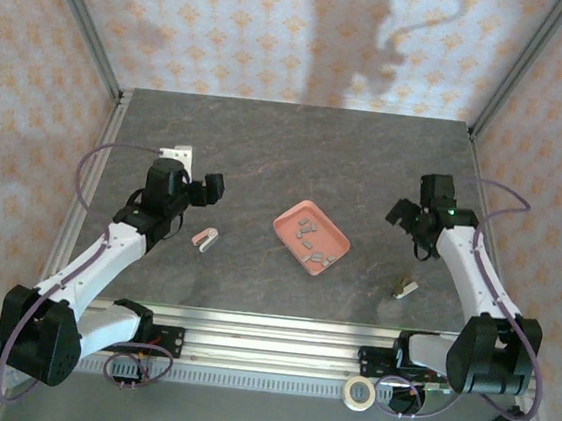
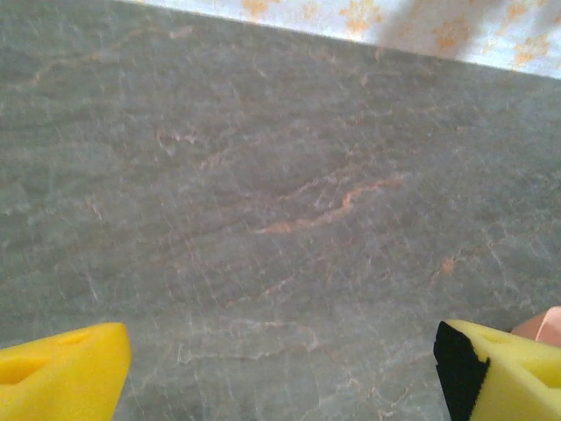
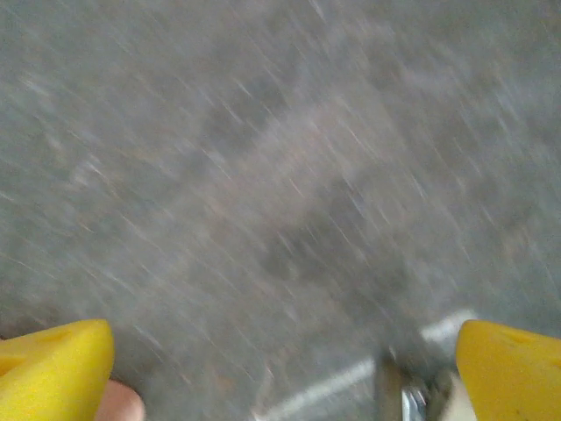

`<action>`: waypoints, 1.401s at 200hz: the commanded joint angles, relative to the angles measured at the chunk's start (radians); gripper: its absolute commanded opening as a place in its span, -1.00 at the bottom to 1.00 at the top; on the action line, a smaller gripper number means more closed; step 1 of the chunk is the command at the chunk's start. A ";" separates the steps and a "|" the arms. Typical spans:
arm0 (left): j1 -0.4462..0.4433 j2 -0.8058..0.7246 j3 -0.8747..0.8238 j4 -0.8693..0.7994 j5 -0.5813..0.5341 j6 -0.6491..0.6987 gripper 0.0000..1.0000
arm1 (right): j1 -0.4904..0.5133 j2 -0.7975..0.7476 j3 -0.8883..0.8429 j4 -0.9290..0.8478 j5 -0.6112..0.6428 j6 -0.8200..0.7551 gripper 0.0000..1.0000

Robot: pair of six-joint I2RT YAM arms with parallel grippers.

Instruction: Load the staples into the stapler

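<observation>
The stapler (image 1: 205, 236), tiny, pale pink and white, lies on the dark table left of centre. Just behind it hovers my left gripper (image 1: 211, 189), and the left wrist view shows this gripper (image 2: 280, 368) open, with only bare table between its yellow fingertips (image 2: 61, 373). Several small grey staples (image 1: 309, 236) lie in the salmon-pink tray (image 1: 336, 241) at the middle of the table. My right gripper (image 1: 401, 215) hangs to the right of the tray. The blurred right wrist view shows it (image 3: 285, 368) open and holding nothing.
A small pale and dark object (image 1: 406, 286) lies near the front right, below the right gripper. A roll of tape (image 1: 359, 392) sits on the rail in front. A sliver of pink (image 2: 543, 320) peeks out behind the left gripper's right finger.
</observation>
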 commanded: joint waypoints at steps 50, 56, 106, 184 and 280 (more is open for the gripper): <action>-0.027 0.060 -0.017 -0.030 0.064 -0.067 0.81 | 0.040 0.010 -0.077 -0.245 0.075 0.142 0.98; -0.029 0.059 -0.017 -0.031 0.065 -0.068 0.81 | 0.044 0.018 -0.077 -0.244 0.084 0.147 0.96; -0.034 0.040 -0.034 -0.032 0.049 -0.069 0.81 | 0.046 0.083 -0.125 -0.177 0.078 0.174 0.80; -0.033 0.021 -0.045 -0.036 0.044 -0.087 0.81 | 0.051 0.164 -0.174 -0.075 0.043 0.162 0.27; -0.033 -0.024 -0.050 -0.071 0.040 -0.080 0.81 | 0.111 0.174 -0.175 0.031 -0.023 0.129 -0.33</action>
